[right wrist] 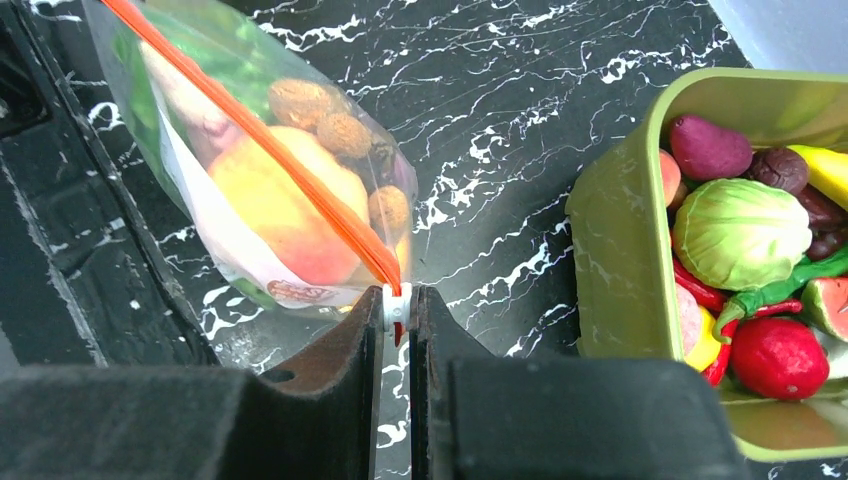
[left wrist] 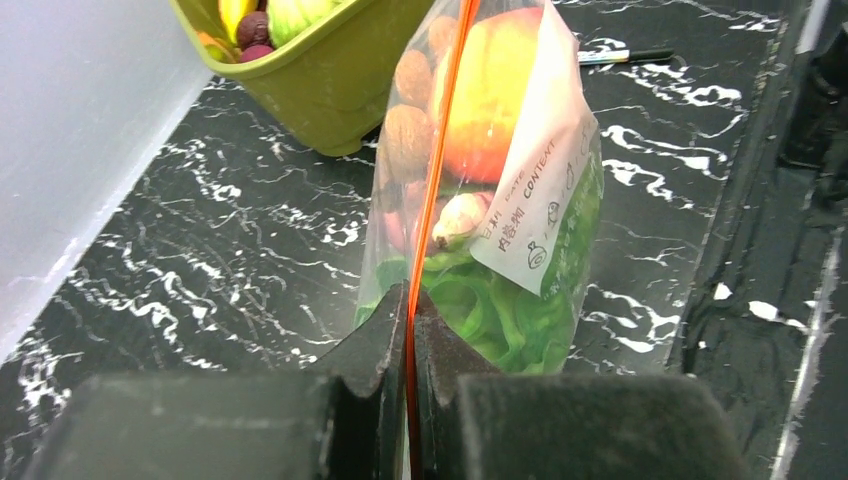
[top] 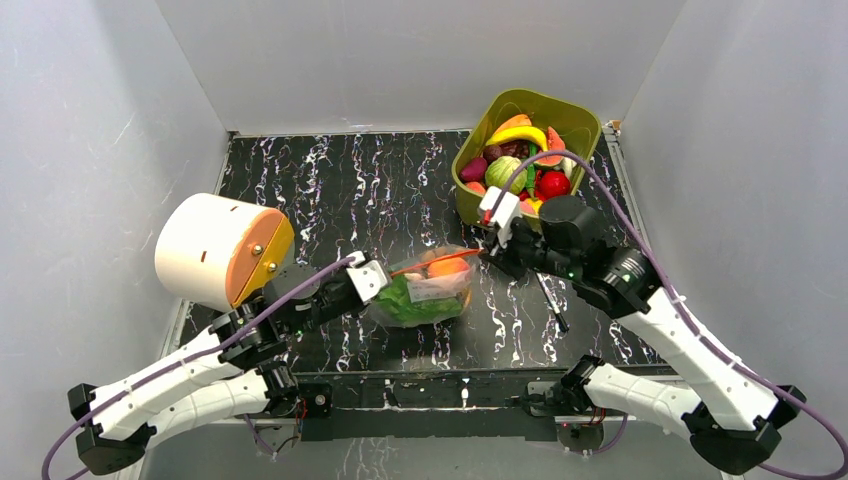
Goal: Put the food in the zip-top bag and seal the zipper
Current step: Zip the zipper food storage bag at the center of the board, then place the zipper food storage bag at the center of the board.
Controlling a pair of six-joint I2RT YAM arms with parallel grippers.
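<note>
Zipper [top: 432,263] of the zip-top bag [top: 440,292] is stretching taut between my two grippers, its long axis running left to right and rising slightly toward the right. My left gripper [left wrist: 410,335] is pinching the strip's left end, jaws closed tight on it. My right gripper [right wrist: 397,318] is clamping narrowly on the small white slider [right wrist: 397,303] at the zipper's right end, so my right arm is the one placed to drive it. The bag is hanging below the strip, near the middle of the table's [top: 330,190] near edge. Through the crinkly clear plastic, green lettuce [left wrist: 500,310], a yellow-orange piece [left wrist: 490,100] and brown nuts [left wrist: 408,140] are showing. The orange-red strip is reading as one unbroken line, so I am judging it closed or nearly so.
</note>
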